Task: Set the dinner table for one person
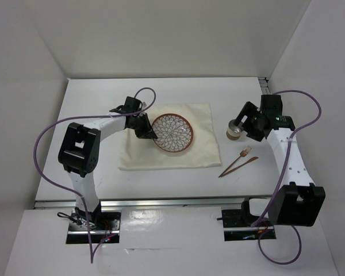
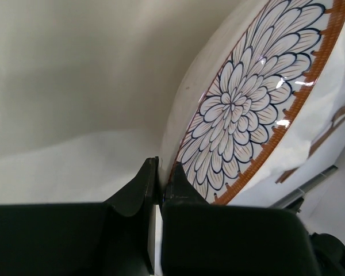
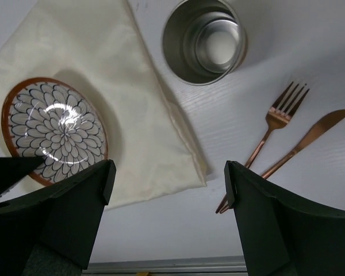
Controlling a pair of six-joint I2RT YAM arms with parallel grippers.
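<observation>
A round plate (image 1: 172,133) with a blue petal pattern and an orange rim lies over the cream cloth (image 1: 184,158) on the white dinner table (image 1: 161,187). My left gripper (image 1: 146,130) is shut on the plate's left rim; the left wrist view shows its jaws (image 2: 161,179) clamping the edge of the plate (image 2: 247,98). My right gripper (image 1: 241,123) is open and empty, hovering above a metal cup (image 1: 234,134). In the right wrist view its fingers (image 3: 169,172) spread wide over bare table, with the cup (image 3: 204,40), plate (image 3: 54,129) and cloth (image 3: 138,103) beyond.
A copper fork (image 1: 244,153) and knife (image 1: 237,167) lie side by side right of the cloth, and both show in the right wrist view as fork (image 3: 270,126) and knife (image 3: 307,138). White walls enclose the table. A metal rail (image 1: 161,202) runs along the near edge.
</observation>
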